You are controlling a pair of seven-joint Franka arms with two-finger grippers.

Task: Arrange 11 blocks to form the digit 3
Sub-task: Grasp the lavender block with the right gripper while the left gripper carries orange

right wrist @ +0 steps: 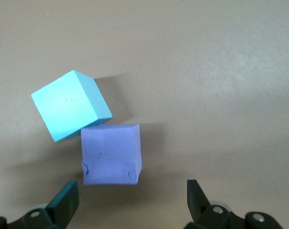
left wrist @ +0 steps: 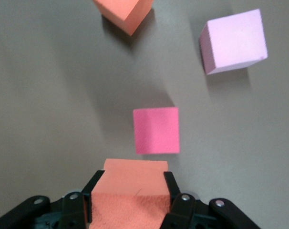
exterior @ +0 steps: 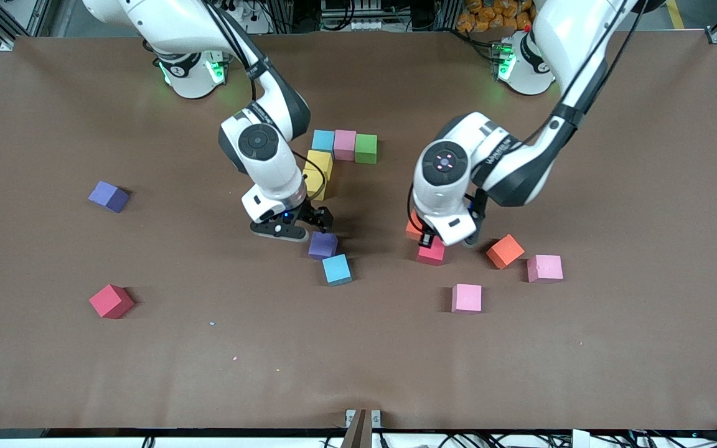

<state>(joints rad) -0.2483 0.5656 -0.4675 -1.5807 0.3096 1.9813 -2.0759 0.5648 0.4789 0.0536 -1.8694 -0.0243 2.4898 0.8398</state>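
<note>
Hiding orange block [left wrist: 130,200] (left claw [left wrist: 130,191] clamped)

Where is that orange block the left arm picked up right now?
The orange block is clamped in the left gripper, up over the table just above a hot-pink block, with another orange block lying nearby.

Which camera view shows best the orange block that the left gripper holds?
The left wrist view: the orange block fills the space between the fingers of the left gripper, which is shut on it. In the front view only an orange edge shows beside the wrist. The right wrist view does not show it.
</note>
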